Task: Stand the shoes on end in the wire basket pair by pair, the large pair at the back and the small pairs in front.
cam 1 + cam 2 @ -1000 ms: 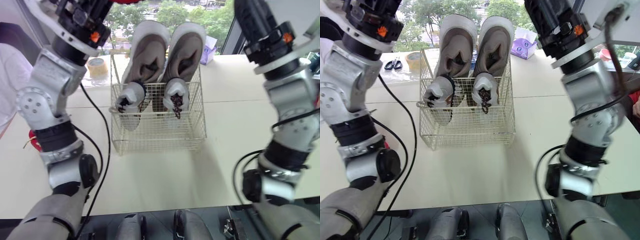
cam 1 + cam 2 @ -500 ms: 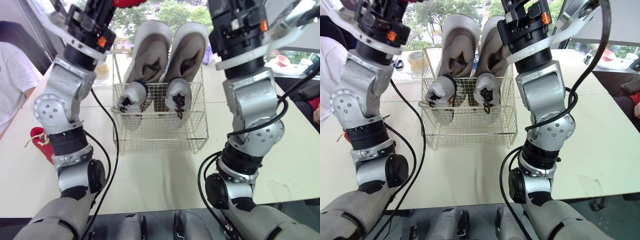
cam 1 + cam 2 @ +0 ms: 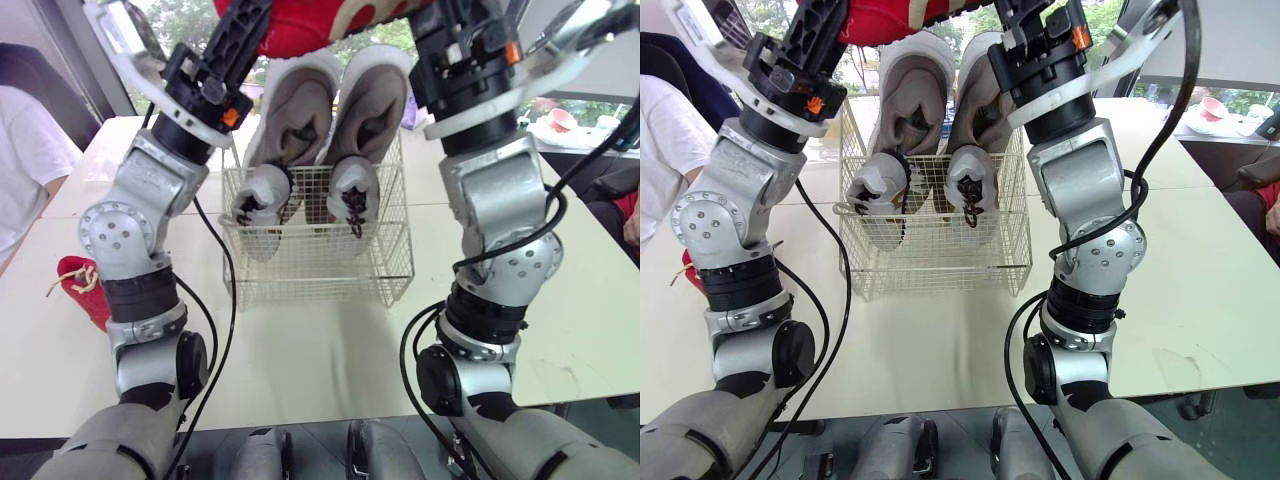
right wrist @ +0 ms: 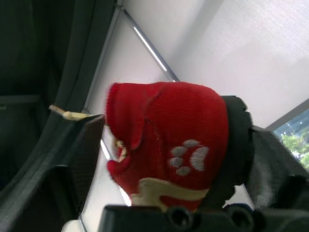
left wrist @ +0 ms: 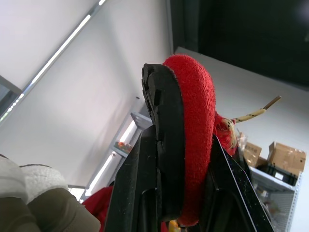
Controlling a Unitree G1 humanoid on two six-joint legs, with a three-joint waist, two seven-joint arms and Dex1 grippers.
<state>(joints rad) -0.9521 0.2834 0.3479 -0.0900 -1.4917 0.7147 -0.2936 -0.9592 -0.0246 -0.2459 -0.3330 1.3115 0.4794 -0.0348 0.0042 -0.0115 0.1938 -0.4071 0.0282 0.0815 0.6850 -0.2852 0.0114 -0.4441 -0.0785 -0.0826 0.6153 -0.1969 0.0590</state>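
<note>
Raised high over the wire basket [image 3: 322, 268], the red shoe [image 3: 330, 18] is clamped by the left gripper [image 5: 181, 145] alone; it looks light, its fleece upper soft, so the stiff sole probably gives the surest hold.

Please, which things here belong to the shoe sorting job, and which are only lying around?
Belong to the job:
wire basket
large grey pair, standing at its back
small grey pair, in front of them
raised red shoe, gripped above the basket
second red shoe, lying on the table

Just around:
person in a white shirt
pink dish, far right
</note>
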